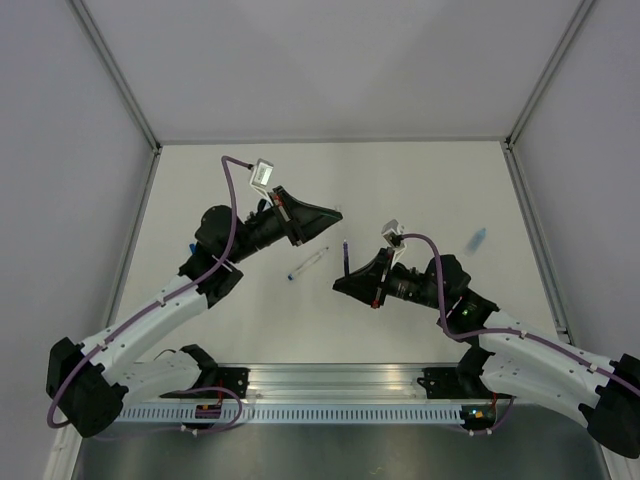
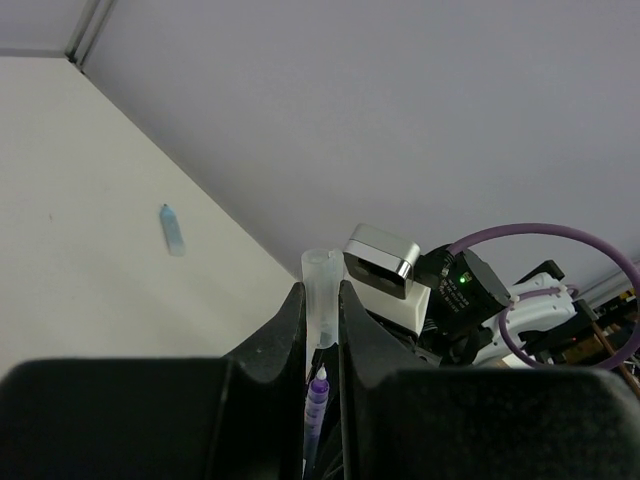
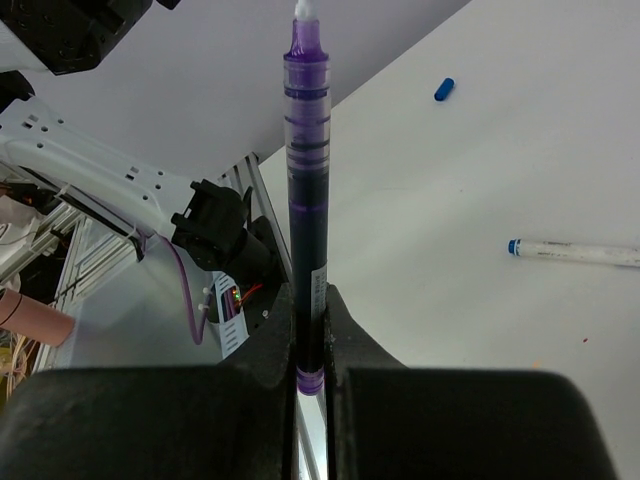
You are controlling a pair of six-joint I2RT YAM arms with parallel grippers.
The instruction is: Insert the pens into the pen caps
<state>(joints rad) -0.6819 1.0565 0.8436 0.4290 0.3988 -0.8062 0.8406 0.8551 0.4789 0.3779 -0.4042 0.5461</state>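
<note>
Nearest the overhead camera, a metal rail [image 1: 340, 385] at the near edge of the table [image 1: 430, 190] carries both arm bases. Right gripper [image 3: 310, 295]: fingers pressed together on the lower barrel of a purple pen [image 3: 306, 180], which stands out past the fingertips with its white nib leading. From above, this pen [image 1: 345, 256] points toward the far side, at the left gripper [image 1: 336, 213]. Left gripper [image 2: 320, 290]: fingers pinch a clear cap [image 2: 322, 272], which protrudes past the fingertips. The purple pen's nib [image 2: 318, 382] lies just short of the cap's inner end; the two are close and roughly in line, and the pen is not inserted. A white pen [image 1: 308, 266] with a blue tip lies flat on the table, to the left of the right gripper. A light blue cap [image 1: 478, 238] lies alone near the right edge, well apart from both grippers. A dark blue cap [image 3: 445, 89] also lies on the table, partly visible from above beside the left arm.
</note>
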